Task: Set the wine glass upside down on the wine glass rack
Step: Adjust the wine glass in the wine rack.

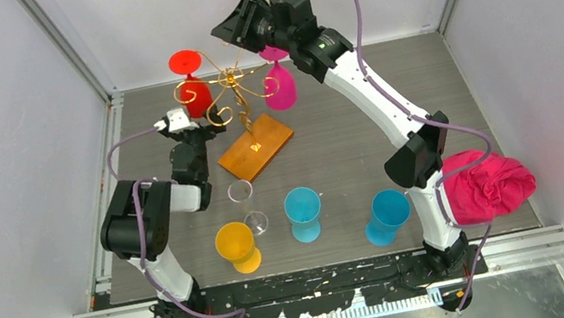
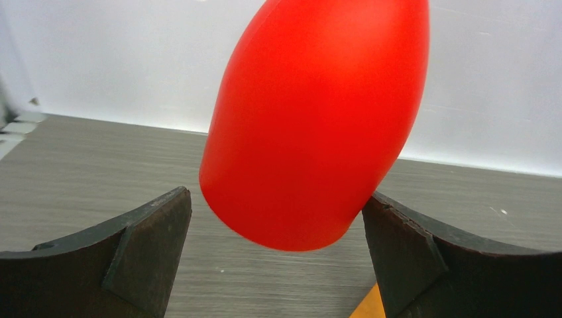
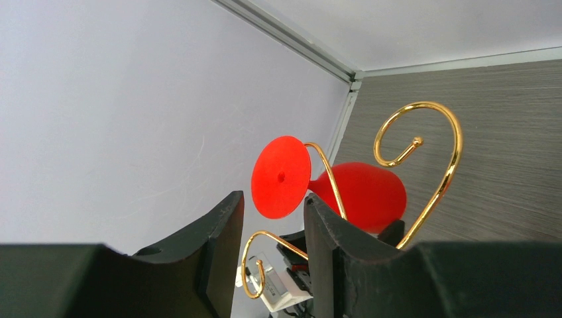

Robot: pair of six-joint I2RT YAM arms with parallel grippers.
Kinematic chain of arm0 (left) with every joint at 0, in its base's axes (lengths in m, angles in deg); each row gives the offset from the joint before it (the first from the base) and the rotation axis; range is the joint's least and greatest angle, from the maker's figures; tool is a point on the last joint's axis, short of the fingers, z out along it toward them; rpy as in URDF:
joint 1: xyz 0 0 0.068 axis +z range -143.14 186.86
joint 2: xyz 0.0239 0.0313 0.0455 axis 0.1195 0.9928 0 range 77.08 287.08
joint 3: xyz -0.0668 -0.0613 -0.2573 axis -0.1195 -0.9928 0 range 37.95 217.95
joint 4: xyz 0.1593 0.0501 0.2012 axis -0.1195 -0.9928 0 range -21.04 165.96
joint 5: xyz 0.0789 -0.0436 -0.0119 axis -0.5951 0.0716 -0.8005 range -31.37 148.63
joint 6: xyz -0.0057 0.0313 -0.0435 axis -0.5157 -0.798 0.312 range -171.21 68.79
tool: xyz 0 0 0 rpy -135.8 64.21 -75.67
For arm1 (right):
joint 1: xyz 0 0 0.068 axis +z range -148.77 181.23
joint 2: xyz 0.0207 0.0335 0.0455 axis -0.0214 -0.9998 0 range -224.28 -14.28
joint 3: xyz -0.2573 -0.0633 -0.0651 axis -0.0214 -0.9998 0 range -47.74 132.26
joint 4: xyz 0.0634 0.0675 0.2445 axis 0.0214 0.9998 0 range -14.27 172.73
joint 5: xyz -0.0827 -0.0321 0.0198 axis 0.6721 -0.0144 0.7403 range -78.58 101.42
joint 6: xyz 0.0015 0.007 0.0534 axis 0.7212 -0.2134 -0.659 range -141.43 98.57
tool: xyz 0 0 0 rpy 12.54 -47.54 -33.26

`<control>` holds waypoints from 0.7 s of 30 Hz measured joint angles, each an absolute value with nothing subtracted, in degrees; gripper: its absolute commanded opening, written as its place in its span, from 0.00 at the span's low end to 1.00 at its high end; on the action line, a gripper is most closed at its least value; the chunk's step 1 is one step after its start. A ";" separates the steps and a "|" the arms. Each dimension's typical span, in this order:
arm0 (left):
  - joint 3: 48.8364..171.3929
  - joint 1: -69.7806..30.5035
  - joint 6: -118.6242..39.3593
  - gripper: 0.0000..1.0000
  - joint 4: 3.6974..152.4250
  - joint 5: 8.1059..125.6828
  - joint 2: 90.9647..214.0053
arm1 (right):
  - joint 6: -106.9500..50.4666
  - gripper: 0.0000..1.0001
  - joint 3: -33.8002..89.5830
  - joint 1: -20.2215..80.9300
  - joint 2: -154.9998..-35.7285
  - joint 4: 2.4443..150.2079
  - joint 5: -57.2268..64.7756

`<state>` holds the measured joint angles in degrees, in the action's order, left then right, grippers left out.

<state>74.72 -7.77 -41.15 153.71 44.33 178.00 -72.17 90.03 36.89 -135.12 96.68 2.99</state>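
A red wine glass (image 1: 191, 83) hangs upside down, foot up, from a scroll arm of the gold wire wine glass rack (image 1: 235, 84). A magenta glass (image 1: 279, 85) hangs the same way on the rack's right side. The rack's wooden base (image 1: 256, 148) lies in front. My left gripper (image 1: 198, 125) sits low beside the red glass. In the left wrist view its fingers (image 2: 152, 232) stand wide open on either side of the red bowl (image 2: 311, 126). My right gripper (image 1: 225, 31) hovers above the rack, jaws apart and empty (image 3: 273, 199), with the red glass's foot (image 3: 280, 177) and gold scrolls (image 3: 424, 165) beyond.
Standing upright near the front are a clear glass (image 1: 247, 204), a yellow glass (image 1: 237, 246), a teal glass (image 1: 303, 212) and a blue glass (image 1: 385, 215). A pink cloth (image 1: 489, 184) lies at the right edge. Walls close in on the left, back and right.
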 measured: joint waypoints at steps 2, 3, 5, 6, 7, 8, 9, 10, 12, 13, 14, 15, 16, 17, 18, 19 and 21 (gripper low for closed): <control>73.63 -7.99 -41.21 1.00 153.69 41.49 176.87 | -71.84 0.45 90.03 37.02 -135.05 97.14 3.01; 73.12 -8.10 -41.30 1.00 153.49 40.26 176.21 | -71.64 0.45 90.03 37.08 -135.03 97.29 3.01; 72.05 -8.52 -41.41 1.00 152.69 37.46 174.16 | -71.25 0.45 90.03 37.28 -134.92 97.64 3.01; 71.59 -8.73 -41.43 1.00 152.31 36.22 172.95 | -71.08 0.45 90.03 37.41 -134.81 97.95 3.01; 71.27 -8.89 -41.45 1.00 152.21 35.37 172.01 | -71.03 0.45 90.01 37.52 -134.73 98.08 3.01; 70.98 -9.02 -41.47 1.00 152.03 34.62 171.14 | -70.94 0.45 89.86 37.65 -134.49 98.06 3.03; 70.70 -9.17 -41.47 1.00 151.90 33.99 170.27 | -70.88 0.45 89.49 37.76 -134.14 98.08 3.06; 70.33 -9.32 -41.52 1.00 151.86 33.40 169.33 | -70.83 0.45 88.94 37.87 -133.66 98.17 3.14; 69.65 -9.63 -41.56 1.00 151.24 32.68 167.80 | -70.77 0.45 88.09 38.02 -132.67 98.14 3.25; 69.34 -9.76 -41.54 1.00 150.94 32.61 167.25 | -70.75 0.45 87.48 38.05 -131.95 98.10 3.36; 68.93 -9.96 -41.54 1.00 150.54 32.42 166.64 | -70.68 0.45 86.91 38.15 -131.23 98.17 3.45; 68.40 -10.18 -41.54 1.00 150.19 32.22 165.96 | -70.62 0.45 86.23 38.24 -130.46 98.12 3.45; 67.86 -10.44 -41.54 1.00 149.76 32.00 165.24 | -70.57 0.45 85.49 38.31 -129.66 98.04 3.49; 67.31 -10.72 -41.56 1.00 149.32 31.76 164.52 | -70.51 0.45 84.68 38.37 -128.85 98.01 3.60; 66.61 -11.18 -41.63 1.00 148.29 31.48 163.23 | -70.40 0.45 83.63 38.42 -127.88 97.97 3.67; 66.22 -11.49 -41.63 1.00 147.57 31.28 162.29 | -70.31 0.45 82.64 38.42 -127.01 97.95 3.82; 65.28 -12.38 -41.65 1.00 144.62 30.80 158.77 | -70.11 0.45 80.59 38.50 -125.20 97.77 3.93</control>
